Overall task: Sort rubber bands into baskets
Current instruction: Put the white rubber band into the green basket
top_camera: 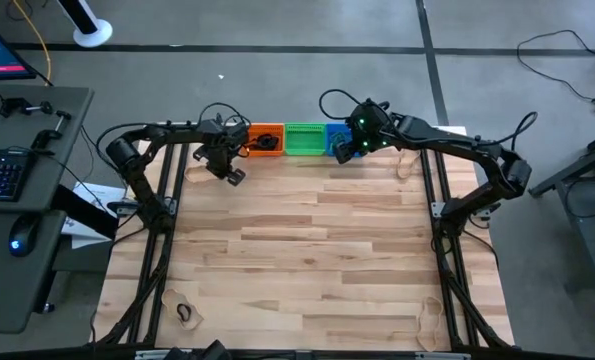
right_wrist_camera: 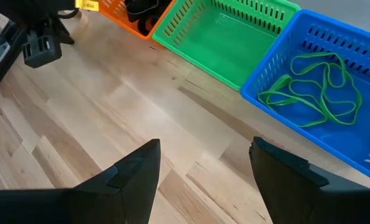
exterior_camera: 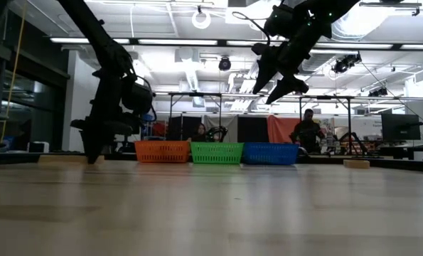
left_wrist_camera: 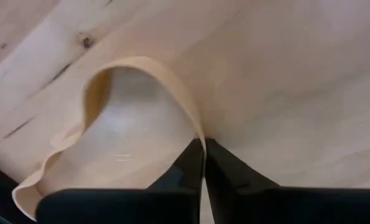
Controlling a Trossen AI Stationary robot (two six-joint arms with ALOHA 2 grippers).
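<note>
Beside orange basket [top_camera: 266, 139] we see left gripper [left_wrist_camera: 204, 163] pinching tan rubber band [left_wrist_camera: 119, 106] against table [top_camera: 307, 250]; right gripper [right_wrist_camera: 203, 163] gapes wide above blue basket [right_wrist_camera: 334, 93].

- The left gripper [top_camera: 229, 168] hangs low over the wooden desk [top_camera: 307, 250], its arm reaching in from the left edge.
- The orange basket [top_camera: 266, 139] sits just right of the left gripper, with something dark inside.
- The green basket [top_camera: 303, 139] is between both grippers.
- The right gripper [top_camera: 345, 150] hovers over the blue basket [top_camera: 336, 140], largely covering it.
- A black rubber band [top_camera: 184, 313] lies well away from both grippers, near the desk's opposite edge.
- A tan rubber band [top_camera: 429, 322] lies at that edge's other corner.
</note>
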